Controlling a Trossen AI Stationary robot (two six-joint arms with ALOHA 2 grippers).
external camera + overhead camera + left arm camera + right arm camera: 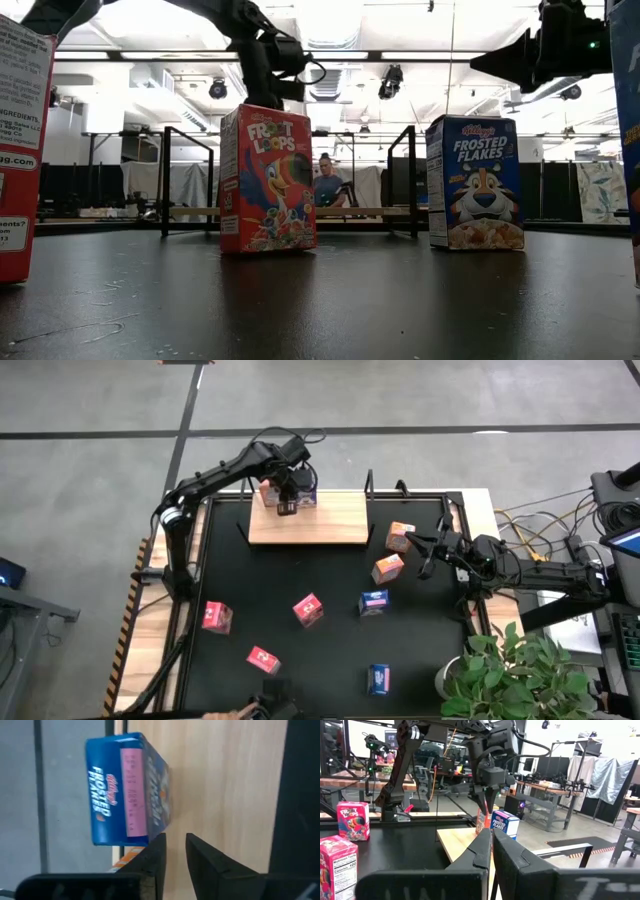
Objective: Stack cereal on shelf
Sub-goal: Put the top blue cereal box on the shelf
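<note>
Here the left pincer (287, 507) hangs over the flat light-wood shelf board (330, 525), fingers nearly together, gripping nothing that shows. Beside it on the board stand one blue cardboard cereal box (305, 495) and one orange (267, 493). Out on the black bench mat (330, 660): three red boxes, two blue, two orange. The right pincer (432, 555), closed and empty, waits near the orange pair (388, 568).

Blue cereal box (306, 494) on shelf (330, 520); other boxes (308, 609) across mat.
</note>
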